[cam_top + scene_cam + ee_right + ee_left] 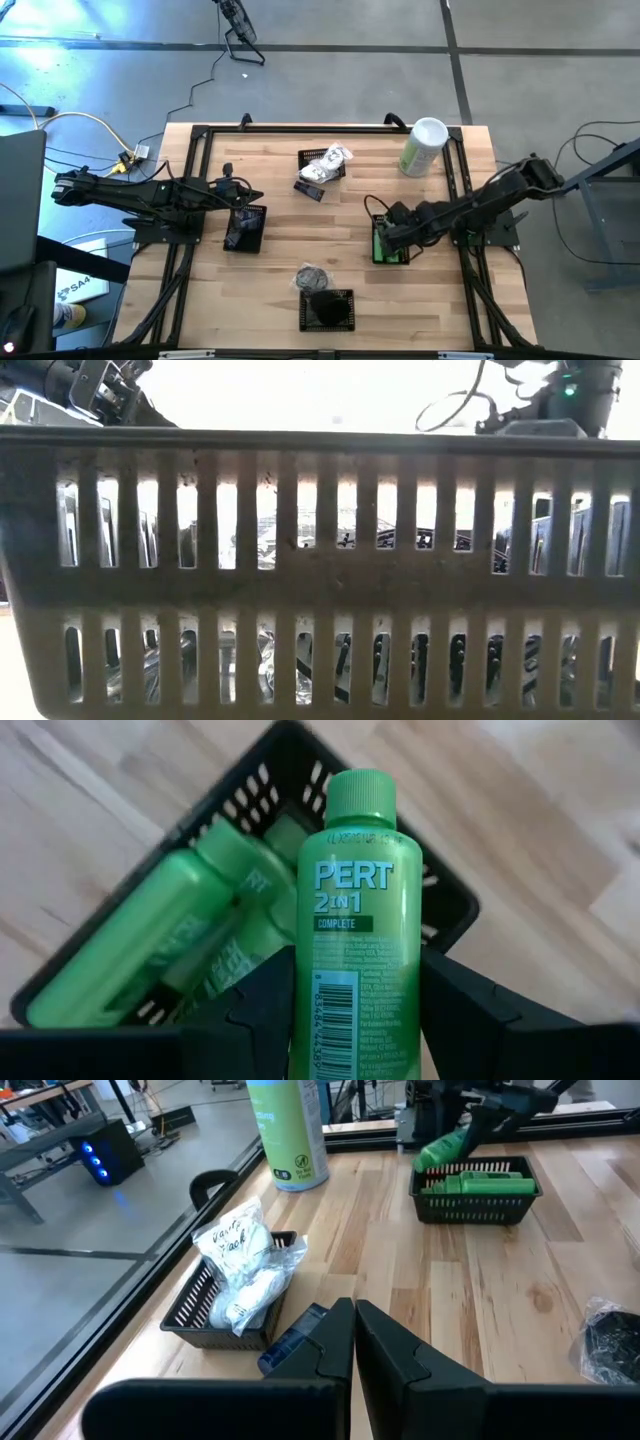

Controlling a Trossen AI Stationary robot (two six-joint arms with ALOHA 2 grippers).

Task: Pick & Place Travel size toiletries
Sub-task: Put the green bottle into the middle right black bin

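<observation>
My right gripper [350, 1020] clamps a green Pert 2-in-1 bottle [357, 920], cap forward, directly above the basket of green bottles [390, 248] at the table's 3 o'clock. Several matching bottles already lie inside; this one appears ready to drop. White crinkly packets [240, 1270] fill the 12 o'clock basket [190, 1305]; a dark blue tube [290, 1342] beside it seems unsorted. My left gripper [353, 1342], fingers together and empty, waits at 9 o'clock.

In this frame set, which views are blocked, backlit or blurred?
Low view: a slotted basket wall fills it, backlit by bright glare. Right wrist view: the held green bottle is sharp, wood behind soft. Left wrist view: clear, the end effector dark.
</observation>
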